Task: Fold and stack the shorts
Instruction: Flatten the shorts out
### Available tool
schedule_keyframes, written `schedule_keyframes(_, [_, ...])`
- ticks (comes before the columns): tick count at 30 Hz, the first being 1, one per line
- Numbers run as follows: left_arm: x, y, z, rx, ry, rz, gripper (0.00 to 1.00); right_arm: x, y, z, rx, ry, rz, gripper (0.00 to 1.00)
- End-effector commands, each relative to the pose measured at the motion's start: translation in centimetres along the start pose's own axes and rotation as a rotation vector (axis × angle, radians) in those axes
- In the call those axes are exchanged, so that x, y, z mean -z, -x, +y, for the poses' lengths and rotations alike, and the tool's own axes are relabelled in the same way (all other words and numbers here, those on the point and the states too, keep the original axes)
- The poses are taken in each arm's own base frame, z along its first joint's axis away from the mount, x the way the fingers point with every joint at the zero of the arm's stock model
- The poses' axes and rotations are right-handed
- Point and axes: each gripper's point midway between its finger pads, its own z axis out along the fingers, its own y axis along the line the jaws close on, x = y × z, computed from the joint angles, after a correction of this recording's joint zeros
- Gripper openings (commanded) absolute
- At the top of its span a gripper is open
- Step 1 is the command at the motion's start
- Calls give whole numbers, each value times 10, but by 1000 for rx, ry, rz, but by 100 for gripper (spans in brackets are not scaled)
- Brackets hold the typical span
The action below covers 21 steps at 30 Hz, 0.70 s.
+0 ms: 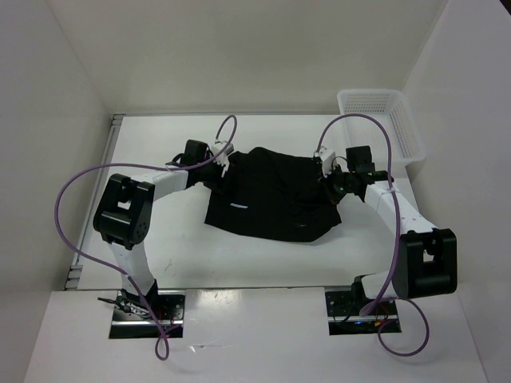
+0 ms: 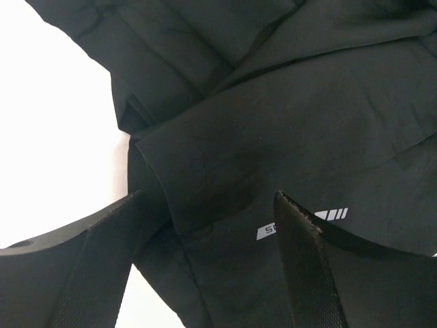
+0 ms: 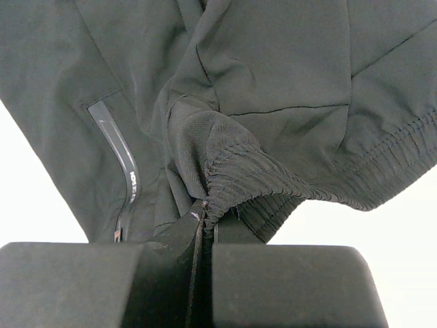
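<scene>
The black shorts [image 1: 267, 195] lie spread and rumpled in the middle of the white table, with a small pale printed mark [image 2: 300, 223]. My left gripper [image 1: 221, 163] is open at the shorts' left edge, its two fingers [image 2: 311, 273] standing apart over the cloth, holding nothing. My right gripper [image 1: 330, 185] is at the shorts' right side. In the right wrist view it [image 3: 207, 217] is shut on the gathered elastic waistband [image 3: 239, 171] and pinches a bunch of it. A zipped pocket [image 3: 116, 147] shows to the left of that.
A white mesh basket [image 1: 382, 120] stands at the back right corner of the table. White walls close in the table on the left, back and right. The arms' purple cables arch above the table.
</scene>
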Motion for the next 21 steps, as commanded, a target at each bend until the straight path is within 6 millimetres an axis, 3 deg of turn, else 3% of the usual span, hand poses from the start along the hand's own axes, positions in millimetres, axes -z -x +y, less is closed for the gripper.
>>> schedule_keyframes(1, [10,29,-7,-53,-5,-92,83,4,16,-13,44,-45,-45,1])
schedule_keyframes(6, [11,25,-11,-46,-26,-77,70,6,18,-13,57,-50,-52,1])
schedule_keyframes(7, [10,22,-16,-46,-43,-64,57,6,18,-13,58,-50,-52,1])
schedule_keyframes(8, [12,25,-17,-50,-43,-72,50,6,18,-14,67,-50,-52,1])
schedule_keyframes(11, [12,25,-19,-60,-27,-75,37,5,15,-12,63,-46,-45,3])
schedule_keyframes(19, [19,24,-22,-67,-4,-77,23,8,17,-14,80,-63,-55,3])
schedule_keyframes(21, [20,15,-25,-51,-19,-42,14,7,13,-12,76,-59,-48,3])
